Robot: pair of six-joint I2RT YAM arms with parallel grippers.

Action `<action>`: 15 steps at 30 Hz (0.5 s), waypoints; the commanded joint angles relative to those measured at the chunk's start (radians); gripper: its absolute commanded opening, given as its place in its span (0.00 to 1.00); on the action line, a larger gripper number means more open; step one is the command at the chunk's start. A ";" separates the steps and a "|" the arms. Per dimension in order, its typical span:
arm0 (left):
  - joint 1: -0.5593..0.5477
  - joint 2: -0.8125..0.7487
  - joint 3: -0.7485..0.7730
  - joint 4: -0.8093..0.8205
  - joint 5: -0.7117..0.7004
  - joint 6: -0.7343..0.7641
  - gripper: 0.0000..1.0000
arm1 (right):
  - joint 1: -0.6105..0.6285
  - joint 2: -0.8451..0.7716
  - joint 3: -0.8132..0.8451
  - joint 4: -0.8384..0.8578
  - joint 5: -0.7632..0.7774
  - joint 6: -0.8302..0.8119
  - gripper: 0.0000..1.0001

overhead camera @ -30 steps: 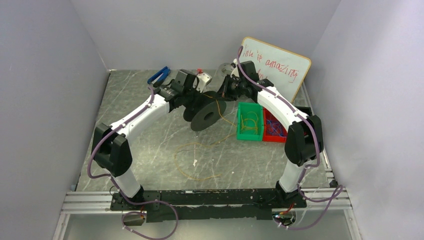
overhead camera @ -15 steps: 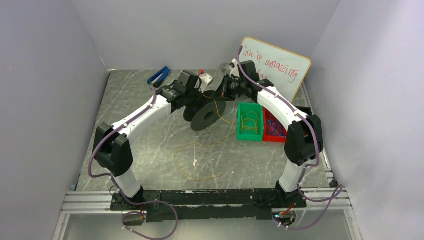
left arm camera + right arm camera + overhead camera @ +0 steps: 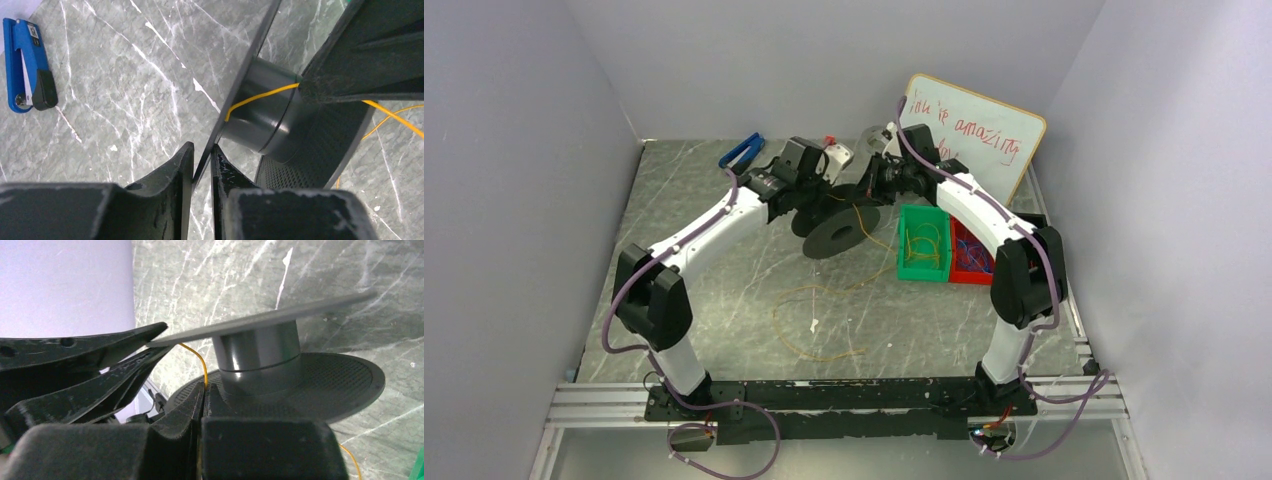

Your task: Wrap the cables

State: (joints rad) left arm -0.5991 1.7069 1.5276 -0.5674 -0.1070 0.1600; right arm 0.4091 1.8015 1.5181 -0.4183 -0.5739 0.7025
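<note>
The right gripper [image 3: 204, 390] is clamped on the thin yellowish-tan cable [image 3: 196, 356], which crosses the hub of the black plastic spool [image 3: 260, 360] at mid-frame. The rest of it lies looped on the table, lower centre of the top view. The left gripper [image 3: 202, 162] straddles the flange rim; whether it pinches, I cannot tell. The wire looks light, limp and slippery, so it is best pinched near the hub.

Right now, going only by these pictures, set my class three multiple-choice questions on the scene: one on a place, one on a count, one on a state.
1. Where is the stapler?
A. on the table, near its far edge
B. inside a bin
C. in a gripper

2. How many bins stand right of the spool?
A. one
B. two
C. four

3. How is the right gripper?
A. wide open
B. shut on the yellow cable
C. shut on the stapler

Answers:
1 A: it lies flat on the marble.
2 B: a green bin and a red bin.
3 B: the cable runs into closed fingers.
</note>
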 commanded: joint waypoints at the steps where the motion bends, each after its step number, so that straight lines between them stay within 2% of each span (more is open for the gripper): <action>1: 0.013 -0.001 0.062 0.041 0.006 0.011 0.25 | 0.002 0.023 -0.005 -0.071 0.009 -0.003 0.00; 4: 0.014 0.001 0.062 0.038 0.028 0.018 0.25 | -0.002 0.024 -0.003 -0.070 -0.002 -0.001 0.00; 9: 0.014 0.000 0.060 0.055 -0.042 0.028 0.03 | -0.018 0.018 0.011 -0.057 -0.050 -0.009 0.00; 13: 0.014 -0.015 0.062 0.082 -0.144 0.050 0.03 | -0.051 -0.026 0.011 -0.001 -0.114 0.008 0.00; 15: 0.013 -0.023 0.055 0.094 -0.171 0.056 0.03 | -0.061 -0.041 0.032 -0.030 -0.096 0.009 0.00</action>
State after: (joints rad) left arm -0.5983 1.7138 1.5436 -0.5896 -0.1165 0.2050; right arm 0.3595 1.8194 1.5211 -0.3950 -0.6209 0.7029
